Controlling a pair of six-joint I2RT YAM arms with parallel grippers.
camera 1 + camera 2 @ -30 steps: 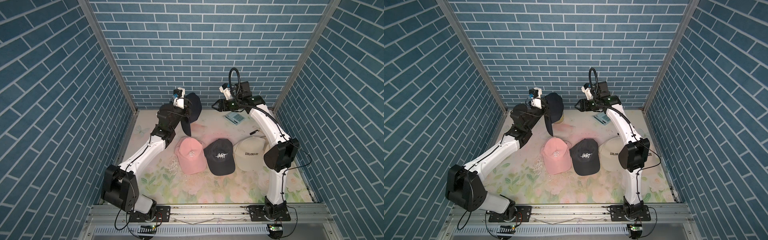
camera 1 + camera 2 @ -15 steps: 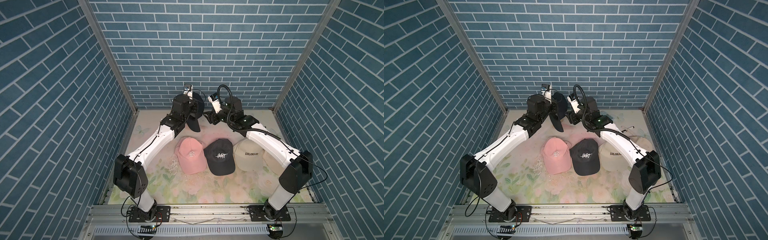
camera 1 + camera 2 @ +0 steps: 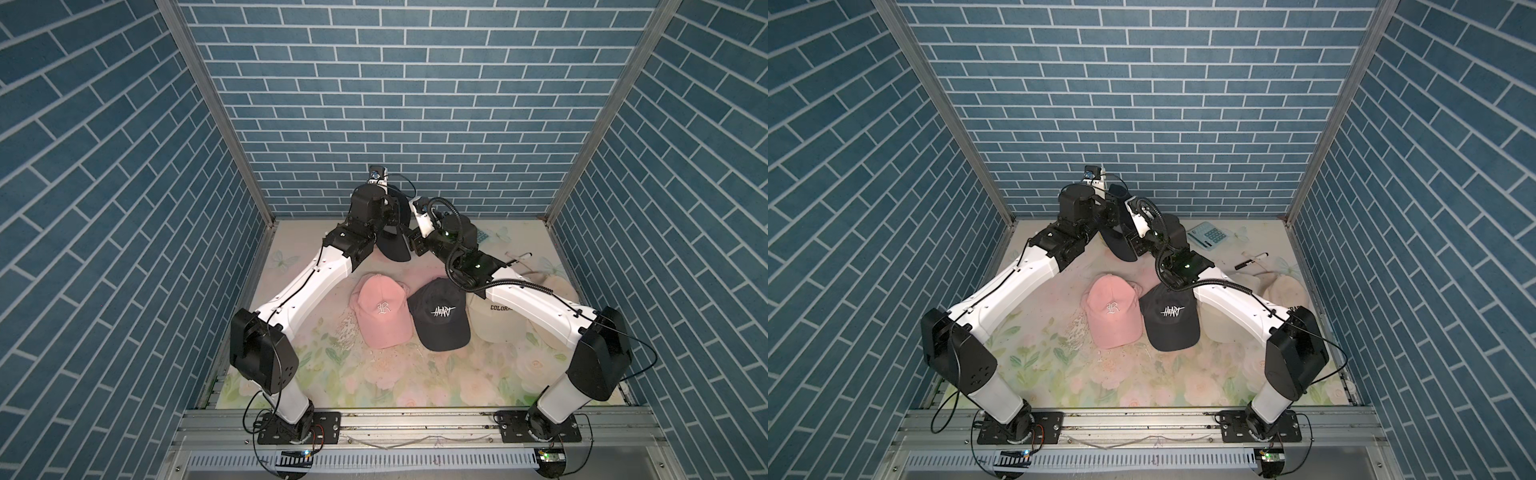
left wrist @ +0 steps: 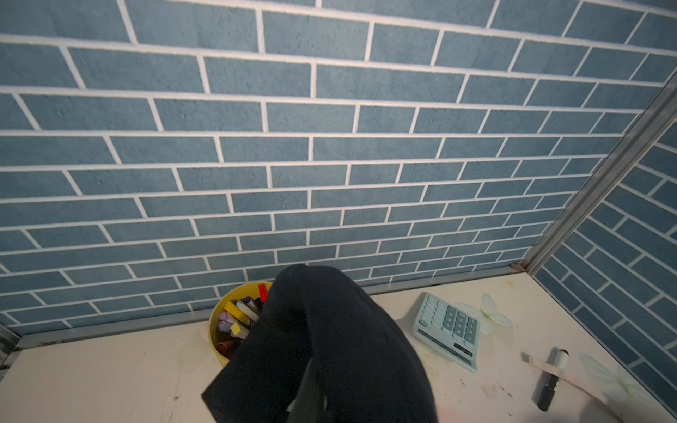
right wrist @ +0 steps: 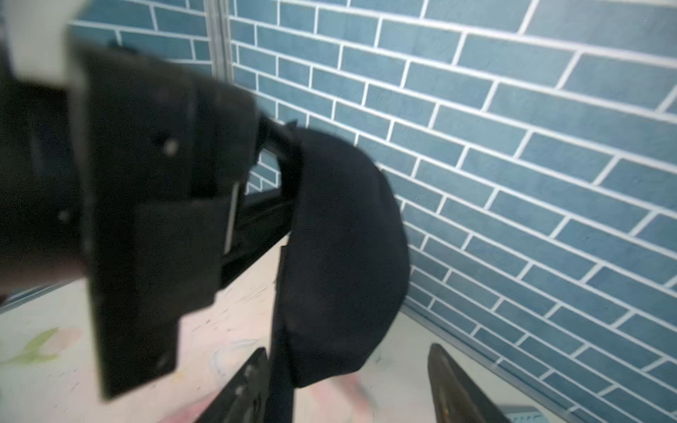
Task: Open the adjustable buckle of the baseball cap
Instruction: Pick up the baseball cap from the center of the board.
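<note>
We see the dark cap (image 3: 392, 248) held up over the back middle of the counter (image 3: 374, 382), near the back wall (image 3: 415, 124). The left jaws are clamped on it, and its buckle is hidden. The right jaws stand apart, gripping nothing, with 1 finger (image 5: 249, 384) just beside the cap's lower edge. Both arms crowd that back strip. In front, 4 caps lie side by side: a pink cap (image 3: 382, 311), a black cap (image 3: 440, 322) and two cream caps (image 3: 494, 332) partly under the right arm. Open counter runs from them to the front rail (image 3: 415, 419). Behind the held cap, by the wall, a yellow cup (image 4: 216, 329) holds several markers (image 4: 240, 313). A calculator (image 4: 447, 329) and a pen (image 4: 549, 377) lie nearer the right corner.
</note>
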